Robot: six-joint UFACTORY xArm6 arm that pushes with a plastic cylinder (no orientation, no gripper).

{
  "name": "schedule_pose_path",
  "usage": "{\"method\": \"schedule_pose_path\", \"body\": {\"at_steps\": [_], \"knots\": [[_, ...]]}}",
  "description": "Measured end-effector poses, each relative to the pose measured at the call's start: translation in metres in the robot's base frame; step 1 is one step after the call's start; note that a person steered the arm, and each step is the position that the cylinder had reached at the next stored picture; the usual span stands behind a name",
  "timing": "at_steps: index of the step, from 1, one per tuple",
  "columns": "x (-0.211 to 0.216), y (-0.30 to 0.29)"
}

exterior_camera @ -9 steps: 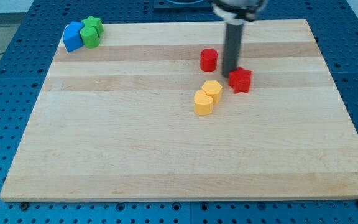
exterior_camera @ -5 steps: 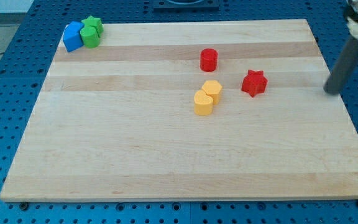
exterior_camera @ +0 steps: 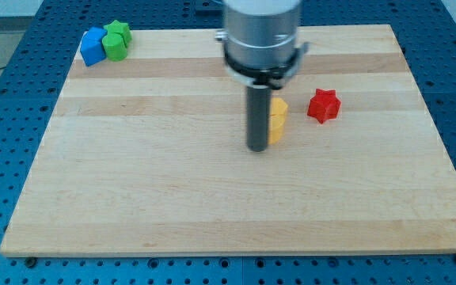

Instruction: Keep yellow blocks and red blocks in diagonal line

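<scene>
My tip (exterior_camera: 258, 147) stands on the wooden board (exterior_camera: 172, 198) near its middle, right against the left side of the two yellow blocks (exterior_camera: 278, 119), which are partly hidden behind the rod. A red star block (exterior_camera: 323, 105) lies to the right of the yellow blocks, apart from them. The red cylinder seen earlier is hidden behind the arm's body.
A blue block (exterior_camera: 93, 46) and two green blocks (exterior_camera: 117, 39) sit together at the board's top left corner. A blue perforated table (exterior_camera: 6, 119) surrounds the board.
The rod moved from the red star out to the board's right edge, then back to the left side of the yellow blocks. The red star shifted slightly right early on. The arm now covers the red cylinder.
</scene>
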State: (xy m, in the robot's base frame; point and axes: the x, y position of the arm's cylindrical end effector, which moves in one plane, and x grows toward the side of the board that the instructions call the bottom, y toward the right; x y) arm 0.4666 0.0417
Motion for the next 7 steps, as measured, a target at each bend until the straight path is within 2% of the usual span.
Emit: {"method": "schedule_pose_path", "body": {"at_steps": [2, 4, 6, 7], "knots": [[-0.073, 0.009], [-0.079, 0.066], [-0.072, -0.037], [-0.038, -0.020]]}}
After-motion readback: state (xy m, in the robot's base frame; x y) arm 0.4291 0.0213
